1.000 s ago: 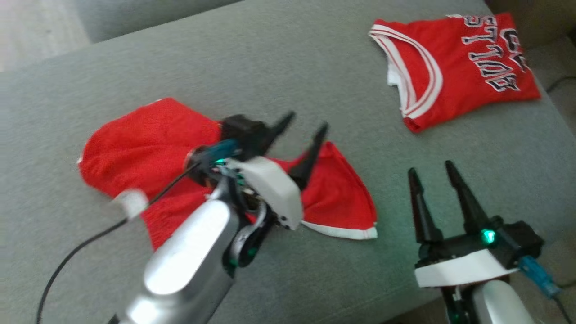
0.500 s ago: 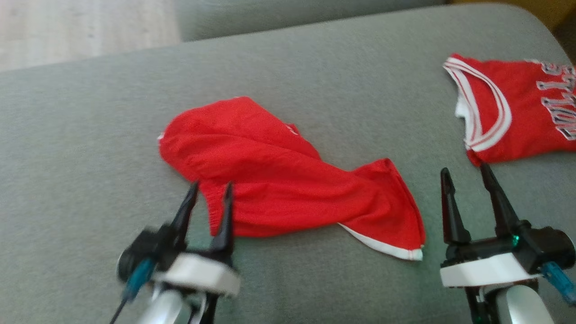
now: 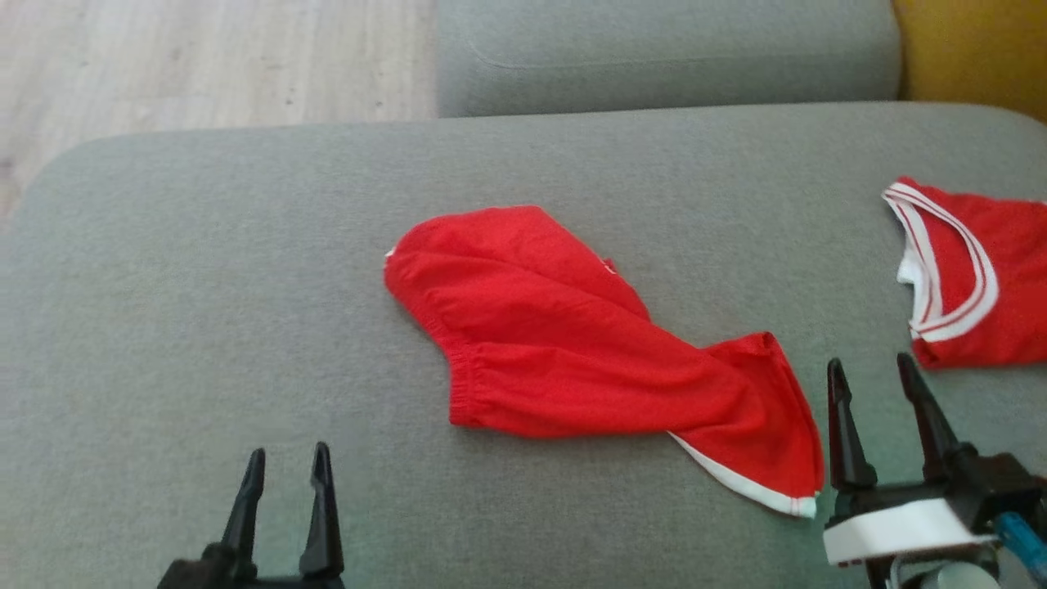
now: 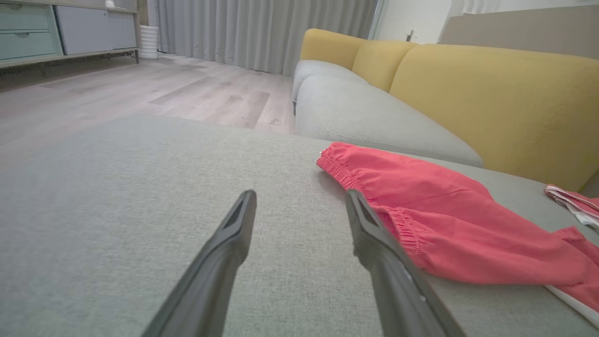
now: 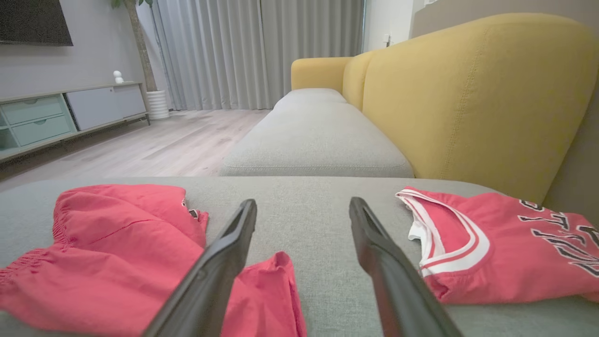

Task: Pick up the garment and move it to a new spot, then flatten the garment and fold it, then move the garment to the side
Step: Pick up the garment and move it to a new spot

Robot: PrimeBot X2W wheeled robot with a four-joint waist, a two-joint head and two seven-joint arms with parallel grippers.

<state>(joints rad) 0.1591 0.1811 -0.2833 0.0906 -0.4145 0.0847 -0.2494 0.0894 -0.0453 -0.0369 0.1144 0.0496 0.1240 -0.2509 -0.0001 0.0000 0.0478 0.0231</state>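
The shorts lie rumpled mid-way across the cushion, left gripper and right gripper both wide and empty below them, so pinch waistband and hem as 2 separate corners, lifting evenly, clear of the jersey.

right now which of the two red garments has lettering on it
The jersey on the right, by the right gripper: black-outlined letters and a white-striped neckline. The shorts in the middle show an elastic waistband and a white hem.

Soft, even daylight, faint shadows — head view slightly hazy, wrist views bowed at the edges.
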